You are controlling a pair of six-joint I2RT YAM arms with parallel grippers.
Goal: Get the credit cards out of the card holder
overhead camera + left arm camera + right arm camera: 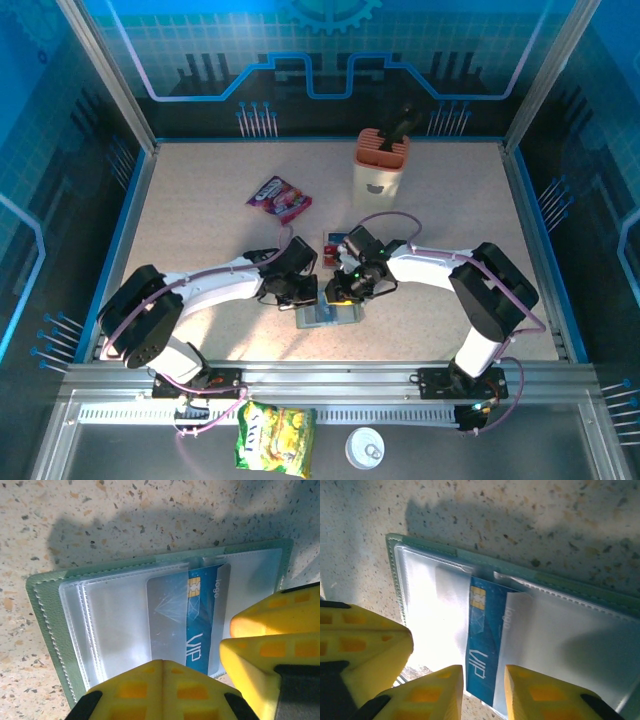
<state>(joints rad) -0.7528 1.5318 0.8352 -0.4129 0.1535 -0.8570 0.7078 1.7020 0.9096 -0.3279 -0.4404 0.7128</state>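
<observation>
My right pincer (484, 692) stands narrow, its two tips a little apart, and I see nothing clamped between them. The near end of the blue card (482, 635) lies flat in that gap. One long side of it is slipped under the clear pocket (560, 645) to the right of my tips. I cannot tell whether the tips touch the card.

The card holder (580, 589) lies open under and beyond this pincer, flat on the table (530, 520). Just to its left is my left pincer (161, 692), tips shut together on nothing. I judge it is pressing down on the holder's near edge to pin it.

What worries me from here:

- **Slipping off:** The card is thin and lies flat. If I close from above, my tips may skate over it and come away empty.
- **Catching the film:** The pocket film lies right beside my right-hand tip. If I catch film and card together, the pull will drag the whole holder instead of freeing the card.
- **Fighting my own pin:** My left pincer sits very close to the card's near end. If it bears on the card itself, I will be pulling against my own hold.
- **Holder shifting:** If that pin is too light, the holder may slide or fold towards me.
- **Knocking together:** My two pincers are nearly touching, so a sideways correction by either could knock the other.
</observation>
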